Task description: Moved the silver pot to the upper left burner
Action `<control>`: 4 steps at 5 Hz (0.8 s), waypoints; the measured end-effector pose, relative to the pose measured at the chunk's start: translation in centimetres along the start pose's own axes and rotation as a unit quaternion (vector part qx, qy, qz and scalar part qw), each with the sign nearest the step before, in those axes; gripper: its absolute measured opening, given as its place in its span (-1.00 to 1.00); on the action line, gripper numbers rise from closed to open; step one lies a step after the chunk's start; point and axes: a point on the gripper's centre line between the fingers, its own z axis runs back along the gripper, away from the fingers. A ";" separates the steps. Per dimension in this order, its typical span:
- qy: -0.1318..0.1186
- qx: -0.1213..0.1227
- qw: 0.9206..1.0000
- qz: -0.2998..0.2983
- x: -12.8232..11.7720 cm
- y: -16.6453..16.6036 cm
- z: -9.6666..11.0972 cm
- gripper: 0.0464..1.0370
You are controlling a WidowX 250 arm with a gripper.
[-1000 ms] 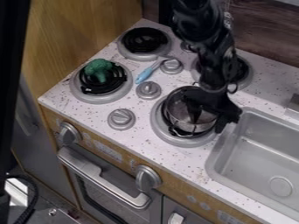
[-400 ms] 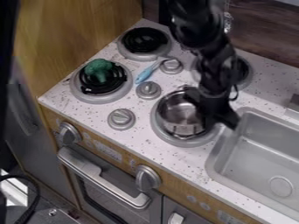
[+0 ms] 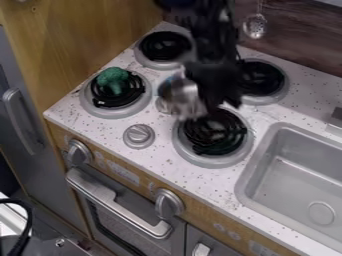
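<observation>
**Pincer (image 3: 215,96) holding the silver pot (image 3: 182,97) above the middle of the stove top**

Taking the camera view as a clock face, the pot is hanging at the pincer's nine o'clock, touching it and leaning to one side. The pincer is gripping the pot by the side nearest to it, its jaws closing on the metal; the exact gap between them is hiding in dark blur, so how wide they are standing cannot be told.

The pot is hanging clear of all four burners. From the pot, the upper left burner (image 3: 163,64) is lying between eleven and twelve o'clock, and the upper right burner (image 3: 282,90) is lying between two and three. The lower right burner (image 3: 204,160) is sitting at five o'clock, its black coils showing. At nine o'clock is the lower left burner (image 3: 89,105), with a green broccoli (image 3: 113,80) resting on it.

A small knob (image 3: 139,136) is sitting on the counter (image 3: 163,167) at the pot's seven o'clock. The sink (image 3: 294,175) is lying between four and five, and a slotted spoon (image 3: 254,26) is hanging by the back wall (image 3: 300,37) at one.
</observation>
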 end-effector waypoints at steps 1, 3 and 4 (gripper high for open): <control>-0.017 0.005 1.000 -0.013 2.0 2.8 -1.1 -0.96; -0.042 0.042 0.998 -0.026 4.5 8.6 -3.2 -0.96; -0.044 0.055 0.997 -0.026 5.3 11.4 -5.0 -0.96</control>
